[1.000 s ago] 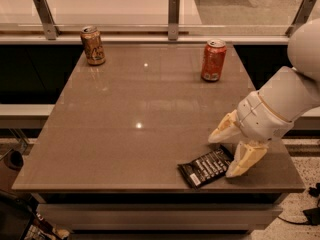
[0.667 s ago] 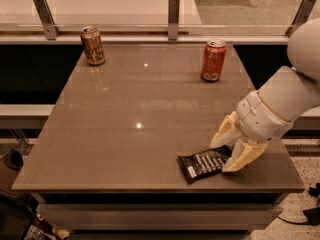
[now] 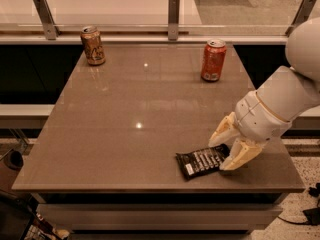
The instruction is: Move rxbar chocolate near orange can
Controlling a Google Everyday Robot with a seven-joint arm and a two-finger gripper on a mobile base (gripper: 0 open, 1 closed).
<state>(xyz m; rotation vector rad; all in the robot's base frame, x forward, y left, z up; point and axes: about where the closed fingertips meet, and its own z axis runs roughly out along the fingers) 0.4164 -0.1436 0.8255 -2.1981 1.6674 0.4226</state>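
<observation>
The rxbar chocolate point(image 3: 201, 161), a flat black wrapper with white lettering, lies near the table's front edge, right of centre. My gripper point(image 3: 226, 151) is at its right end, with one cream finger behind the bar's end and one in front, closed on it. The orange can point(image 3: 93, 45), dull tan-orange with dark markings, stands upright at the table's far left corner, far from the bar.
A brighter red-orange can point(image 3: 213, 60) stands upright at the back right of the brown table point(image 3: 135, 109). A rail with metal posts point(image 3: 173, 10) runs behind the table. My white arm point(image 3: 285, 94) comes in from the right.
My gripper has closed, its fingers now on the bar's right end. The bar has moved a little to the left. The cans have not moved.
</observation>
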